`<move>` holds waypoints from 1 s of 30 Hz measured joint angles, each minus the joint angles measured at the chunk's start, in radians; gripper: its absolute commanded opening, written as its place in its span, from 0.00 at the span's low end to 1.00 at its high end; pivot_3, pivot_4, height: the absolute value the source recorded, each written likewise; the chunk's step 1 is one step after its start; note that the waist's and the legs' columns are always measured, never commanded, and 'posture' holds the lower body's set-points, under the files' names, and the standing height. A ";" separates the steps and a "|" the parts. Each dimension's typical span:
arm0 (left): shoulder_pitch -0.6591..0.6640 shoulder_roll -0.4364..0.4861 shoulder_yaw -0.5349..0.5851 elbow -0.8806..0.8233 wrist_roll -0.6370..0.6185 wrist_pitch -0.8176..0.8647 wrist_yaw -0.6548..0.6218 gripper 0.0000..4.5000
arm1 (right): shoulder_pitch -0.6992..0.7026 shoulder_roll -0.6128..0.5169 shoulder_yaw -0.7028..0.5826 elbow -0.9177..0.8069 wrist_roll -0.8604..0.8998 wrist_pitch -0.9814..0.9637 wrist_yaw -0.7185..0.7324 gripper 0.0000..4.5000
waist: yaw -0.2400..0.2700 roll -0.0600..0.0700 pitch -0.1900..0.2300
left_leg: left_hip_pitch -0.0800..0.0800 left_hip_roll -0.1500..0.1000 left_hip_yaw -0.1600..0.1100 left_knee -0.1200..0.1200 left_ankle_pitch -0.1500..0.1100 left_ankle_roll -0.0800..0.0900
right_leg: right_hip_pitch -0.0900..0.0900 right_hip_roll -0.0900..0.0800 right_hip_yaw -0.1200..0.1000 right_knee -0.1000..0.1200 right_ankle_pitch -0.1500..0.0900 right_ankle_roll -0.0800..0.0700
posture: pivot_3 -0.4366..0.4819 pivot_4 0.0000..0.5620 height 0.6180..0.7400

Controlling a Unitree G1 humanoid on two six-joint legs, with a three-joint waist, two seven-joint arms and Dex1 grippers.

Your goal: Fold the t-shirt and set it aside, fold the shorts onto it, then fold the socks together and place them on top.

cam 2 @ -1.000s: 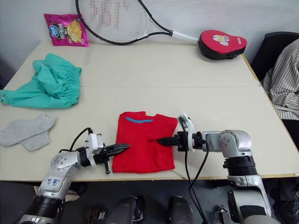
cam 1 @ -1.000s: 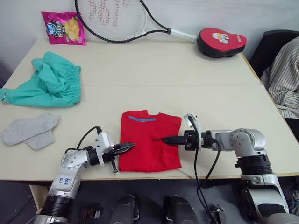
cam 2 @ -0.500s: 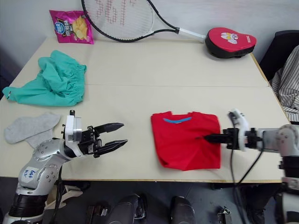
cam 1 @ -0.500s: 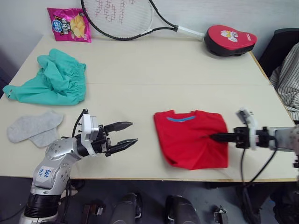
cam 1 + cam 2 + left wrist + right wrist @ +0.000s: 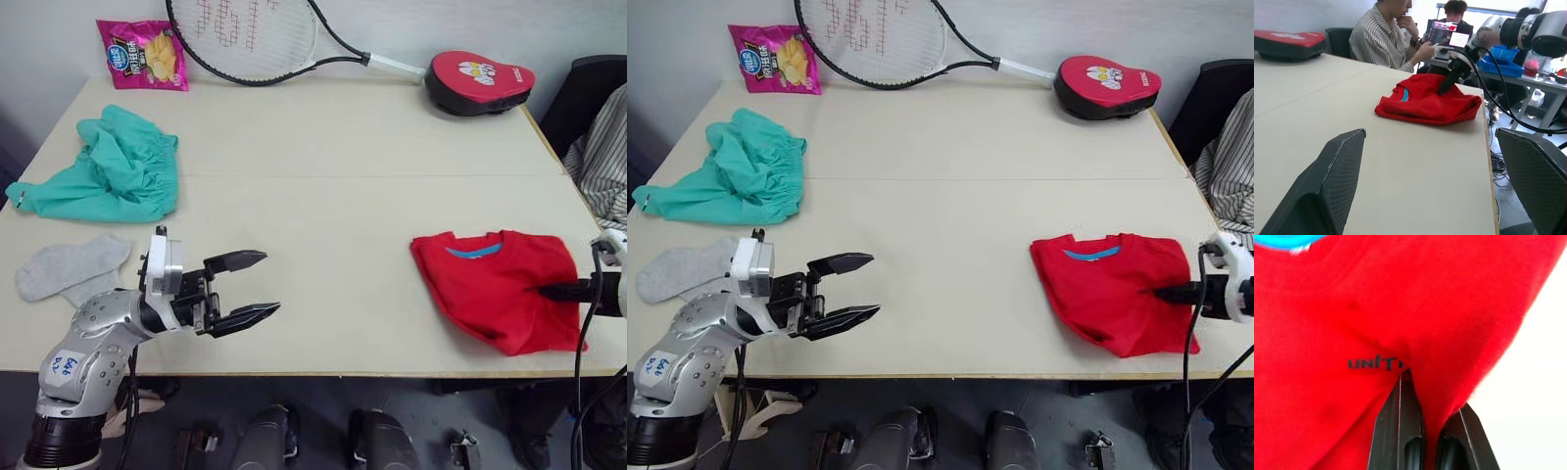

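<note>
Tabletop (image 5: 323, 196) layout: my right gripper (image 5: 554, 291) pinches the folded t-shirt (image 5: 490, 286) at 4 o'clock. My left gripper (image 5: 257, 286), jaws spread, is nearer the shorts (image 5: 108, 171) at 10 o'clock and the socks (image 5: 64, 269) beside it.

The right hand (image 5: 1422, 382) pinches a fold of the red t-shirt (image 5: 1352, 308) beside its dark print.
</note>
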State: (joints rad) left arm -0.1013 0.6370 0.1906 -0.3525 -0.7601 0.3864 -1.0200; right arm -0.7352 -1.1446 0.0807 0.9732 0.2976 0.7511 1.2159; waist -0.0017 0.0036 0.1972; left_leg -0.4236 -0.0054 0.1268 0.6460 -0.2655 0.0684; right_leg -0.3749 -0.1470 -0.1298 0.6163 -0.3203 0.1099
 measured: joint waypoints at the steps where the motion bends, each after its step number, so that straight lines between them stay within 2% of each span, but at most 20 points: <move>1: 0.003 0.002 0.002 -0.001 0.000 0.001 0.000 0.99 | -0.011 0.001 0.000 0.024 -0.014 -0.012 0.011 0.00 | 0.000 0.000 0.000 | 0.000 0.000 0.000 0.000 0.000 0.000 | 0.000 0.000 0.000 0.000 0.000 0.000 | 0.48 0.27 1.00; 4: 0.013 0.008 0.011 -0.010 -0.001 0.004 0.000 0.99 | -0.022 0.014 0.002 0.057 -0.047 -0.007 0.061 0.00 | -0.002 0.000 0.000 | 0.000 0.000 0.000 0.000 0.000 0.000 | 0.000 0.000 0.000 0.000 0.000 0.000 | 0.48 0.27 1.00; 7: 0.016 0.008 0.016 -0.029 -0.002 0.008 0.000 1.00 | -0.022 0.025 -0.012 0.058 -0.053 -0.003 0.074 0.17 | -0.002 0.000 0.000 | 0.000 0.000 0.000 0.000 0.000 0.000 | 0.000 0.000 0.000 0.000 0.000 0.000 | 0.48 0.27 1.00; 11: 0.015 0.007 0.018 -0.028 -0.003 0.009 0.003 1.00 | -0.002 0.024 -0.050 0.045 -0.055 -0.028 0.079 0.48 | -0.002 0.001 0.000 | 0.000 0.000 0.000 0.000 0.000 -0.001 | 0.000 0.000 0.000 0.000 0.000 0.000 | 0.48 0.27 1.00; 14: 0.018 -0.005 0.035 -0.016 -0.002 -0.003 0.013 1.00 | 0.050 0.022 -0.104 0.027 -0.063 -0.154 0.044 0.71 | 0.001 0.001 0.000 | 0.000 0.000 0.000 0.000 0.000 -0.001 | 0.000 0.000 0.000 0.000 0.000 0.000 | 0.48 0.27 1.00; 17: 0.042 -0.024 0.067 0.054 0.022 -0.044 0.024 1.00 | 0.112 0.018 -0.245 -0.007 -0.041 -0.349 -0.047 0.96 | 0.000 0.001 0.001 | 0.000 0.000 0.001 0.000 0.000 -0.001 | 0.000 0.000 0.000 0.000 0.000 0.000 | 0.48 0.27 1.00; 18: 0.047 -0.027 0.072 0.085 0.039 -0.064 0.023 1.00 | 0.137 0.018 -0.285 -0.042 -0.036 -0.410 -0.073 0.99 | -0.001 0.001 0.001 | 0.000 0.000 0.001 0.000 0.000 -0.001 | 0.000 0.001 0.000 0.001 0.000 0.000 | 0.48 0.27 1.00; 22: 0.040 -0.028 0.094 0.208 0.099 -0.148 0.021 1.00 | 0.199 0.031 -0.375 -0.254 -0.031 -0.577 -0.163 0.99 | -0.008 0.002 0.001 | 0.002 0.001 0.003 0.000 0.000 -0.002 | -0.001 0.001 0.002 0.003 0.000 0.000 | 0.48 0.27 1.00; 24: 0.030 -0.027 0.123 0.280 0.133 -0.207 0.021 1.00 | 0.202 0.103 -0.400 -0.463 -0.016 -0.610 -0.227 0.99 | -0.020 0.002 0.001 | 0.002 0.002 0.002 -0.001 0.001 -0.003 | -0.001 0.002 0.003 0.003 0.000 0.000 | 0.48 0.27 1.00; 27: 0.022 -0.026 0.142 0.349 0.181 -0.284 0.024 1.00 | 0.230 0.219 -0.392 -0.734 0.028 -0.611 -0.282 0.99 | -0.024 0.002 0.001 | 0.002 0.002 0.000 -0.002 0.001 -0.004 | -0.002 0.002 0.002 0.003 0.000 0.000 | 0.48 0.27 1.00; 30: 0.042 -0.027 0.189 0.388 0.208 -0.347 0.048 1.00 | 0.298 0.282 -0.340 -0.875 0.019 -0.689 -0.279 0.99 | -0.010 0.001 0.001 | 0.001 0.002 0.000 -0.003 0.000 -0.003 | -0.001 0.001 -0.001 0.004 0.000 0.000 | 0.48 0.27 1.00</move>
State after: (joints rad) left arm -0.0594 0.6105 0.3791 0.0358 -0.5518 0.0396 -0.9720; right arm -0.4368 -0.8630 -0.2590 0.0986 0.3164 0.0617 0.9366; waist -0.0120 0.0049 0.1980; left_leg -0.4229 -0.0037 0.1272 0.6428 -0.2650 0.0657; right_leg -0.3762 -0.1457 -0.1303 0.6200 -0.3205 0.1096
